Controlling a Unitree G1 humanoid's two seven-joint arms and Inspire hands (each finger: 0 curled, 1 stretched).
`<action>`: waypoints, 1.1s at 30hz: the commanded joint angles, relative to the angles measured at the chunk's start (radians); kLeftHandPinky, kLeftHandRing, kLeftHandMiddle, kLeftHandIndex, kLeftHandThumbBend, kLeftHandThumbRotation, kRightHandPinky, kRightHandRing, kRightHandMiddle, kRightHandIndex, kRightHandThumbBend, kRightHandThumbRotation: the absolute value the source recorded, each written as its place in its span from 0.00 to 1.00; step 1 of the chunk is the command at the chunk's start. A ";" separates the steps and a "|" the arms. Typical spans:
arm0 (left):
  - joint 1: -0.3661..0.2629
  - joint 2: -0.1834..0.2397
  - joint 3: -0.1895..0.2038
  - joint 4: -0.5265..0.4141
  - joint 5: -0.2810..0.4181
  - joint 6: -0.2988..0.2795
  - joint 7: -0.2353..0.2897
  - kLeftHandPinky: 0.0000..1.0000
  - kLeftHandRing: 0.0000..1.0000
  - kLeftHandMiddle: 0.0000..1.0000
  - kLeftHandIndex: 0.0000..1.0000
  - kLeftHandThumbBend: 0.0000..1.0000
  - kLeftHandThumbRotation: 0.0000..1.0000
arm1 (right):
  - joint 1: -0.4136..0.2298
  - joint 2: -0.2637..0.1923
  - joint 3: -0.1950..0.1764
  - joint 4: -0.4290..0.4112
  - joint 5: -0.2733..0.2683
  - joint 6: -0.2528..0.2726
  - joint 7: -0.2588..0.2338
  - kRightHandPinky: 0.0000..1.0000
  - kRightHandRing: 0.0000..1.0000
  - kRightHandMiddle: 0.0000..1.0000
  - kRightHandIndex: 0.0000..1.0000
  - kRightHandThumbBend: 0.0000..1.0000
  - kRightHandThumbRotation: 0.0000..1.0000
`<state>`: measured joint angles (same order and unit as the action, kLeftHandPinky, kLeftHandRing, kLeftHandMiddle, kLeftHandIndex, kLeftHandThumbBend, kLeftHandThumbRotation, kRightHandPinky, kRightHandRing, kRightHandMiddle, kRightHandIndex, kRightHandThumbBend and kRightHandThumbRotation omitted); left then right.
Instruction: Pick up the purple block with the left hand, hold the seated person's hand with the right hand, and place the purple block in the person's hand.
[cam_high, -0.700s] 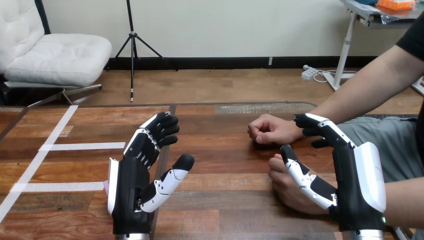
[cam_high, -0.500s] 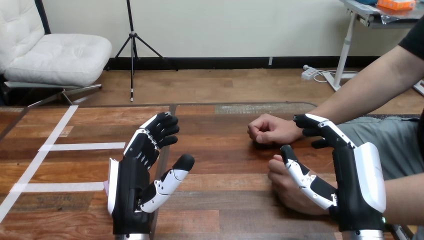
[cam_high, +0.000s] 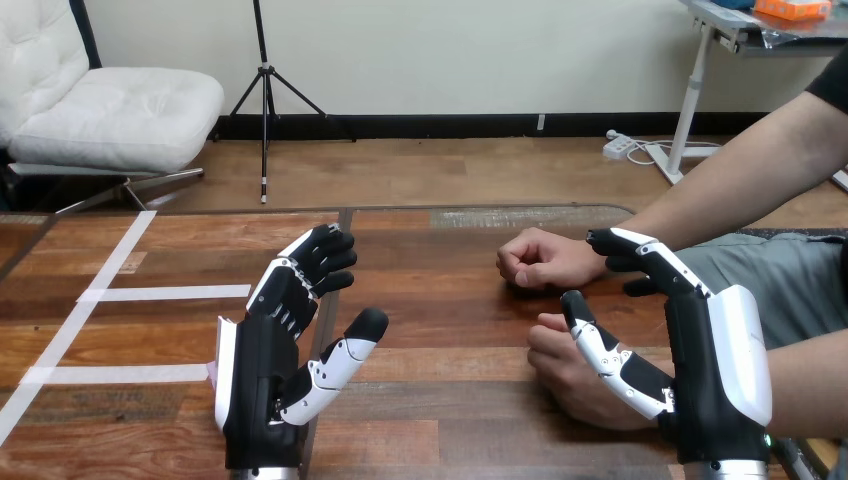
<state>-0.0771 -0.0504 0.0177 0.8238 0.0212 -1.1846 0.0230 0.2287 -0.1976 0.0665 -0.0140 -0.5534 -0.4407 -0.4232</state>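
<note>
**A:** From the head view, where's the block?

**B:** On the bench. It's just a purple sliver at the outer edge of the left robot hand, which hides the rest.

**A:** Is that robot hand grasping anything?

**B:** No, it's released. It points forward and slightly up with fingers loosely bent and nothing in them.

**A:** And the right robot hand?

**B:** Released too, fingers stretched forward. Its thumb lies across the person's near hand in view (touching or above it, I cannot tell), which rests curled on the bench. The person's far hand, a fist, lies beyond, its wrist near the right fingertips in view.
</note>
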 joint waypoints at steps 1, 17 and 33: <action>-0.016 -0.012 0.001 -0.048 0.018 -0.008 0.006 0.70 0.75 0.76 0.76 0.80 0.48 | -0.024 0.007 -0.013 -0.038 0.007 -0.004 -0.003 0.63 0.72 0.75 0.73 0.42 0.38; -0.009 -0.010 -0.001 -0.058 0.016 0.003 0.006 0.71 0.75 0.76 0.76 0.80 0.48 | -0.019 0.008 -0.014 -0.046 0.003 -0.001 -0.001 0.64 0.72 0.75 0.73 0.42 0.37; 0.024 0.099 0.073 -0.229 0.382 0.161 0.204 0.76 0.81 0.82 0.82 0.81 0.50 | -0.012 0.007 -0.015 -0.047 0.012 -0.003 0.006 0.64 0.72 0.75 0.73 0.42 0.37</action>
<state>-0.0500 -0.0217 0.0543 0.7418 0.2336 -1.1156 0.1405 0.2432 -0.1976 0.0665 -0.0148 -0.5526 -0.4407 -0.4185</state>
